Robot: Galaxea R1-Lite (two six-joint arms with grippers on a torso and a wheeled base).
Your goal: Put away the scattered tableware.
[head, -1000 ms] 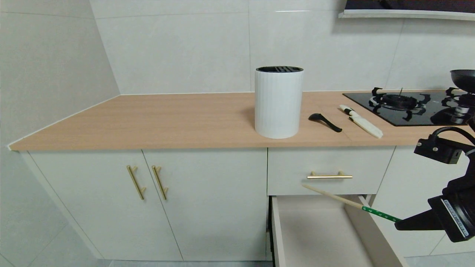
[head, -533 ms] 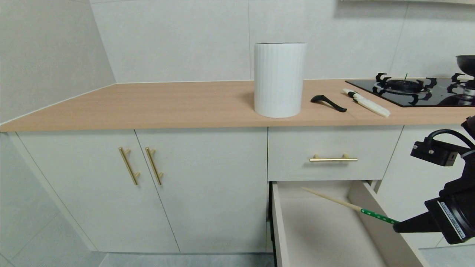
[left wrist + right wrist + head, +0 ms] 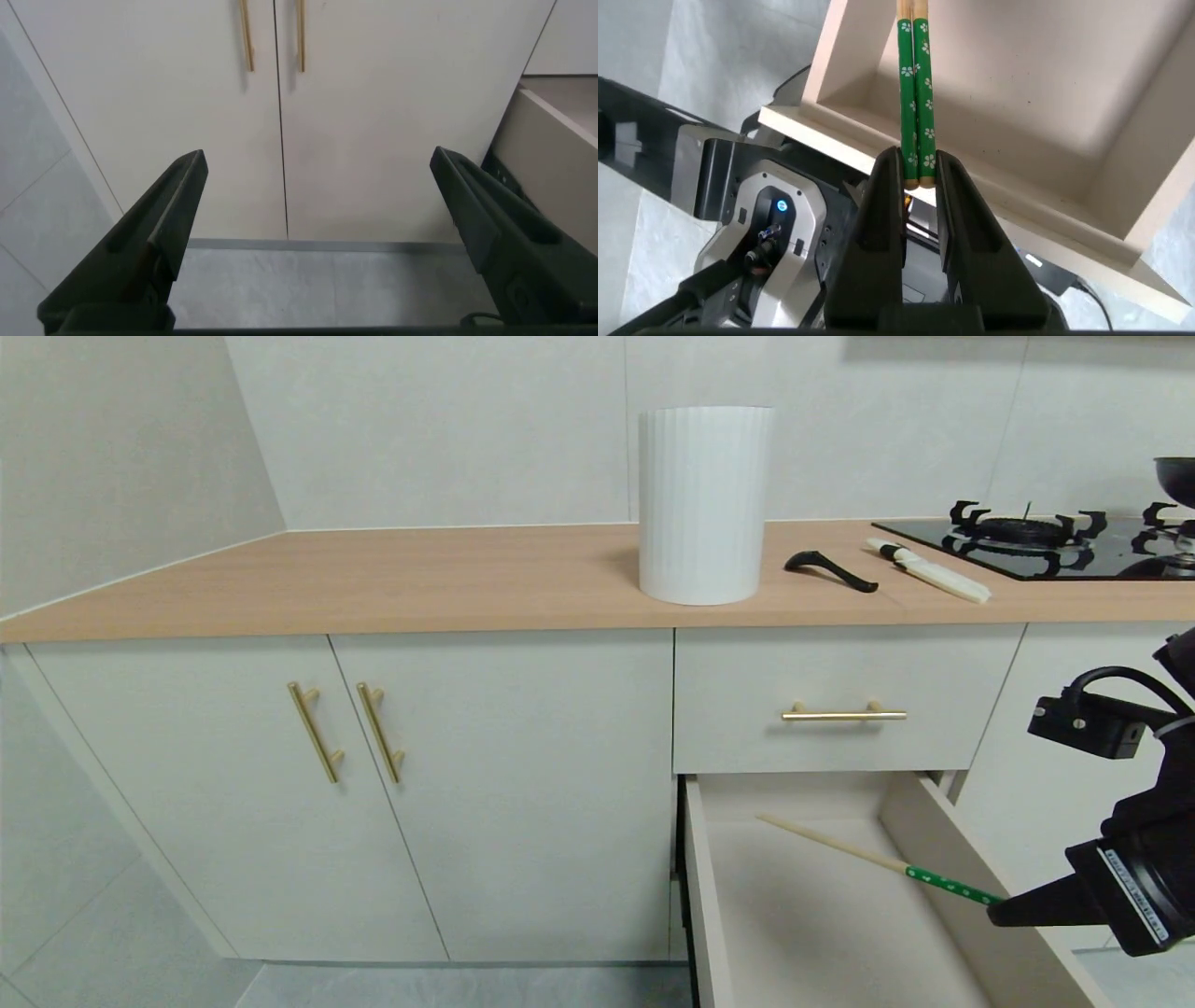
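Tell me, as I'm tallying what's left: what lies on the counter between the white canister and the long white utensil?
A black spoon, touching neither the canister nor the utensil; the head view shows it.

Pale tiled wall, wood counter, cream cabinets, prob. grey floor.

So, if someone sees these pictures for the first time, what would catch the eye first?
Most likely the chopsticks with green ends, gripped by the right end effector and pointing into the open drawer under the counter. Next comes the tall white canister standing on the counter, with a black spoon and a white knife lying to its right.
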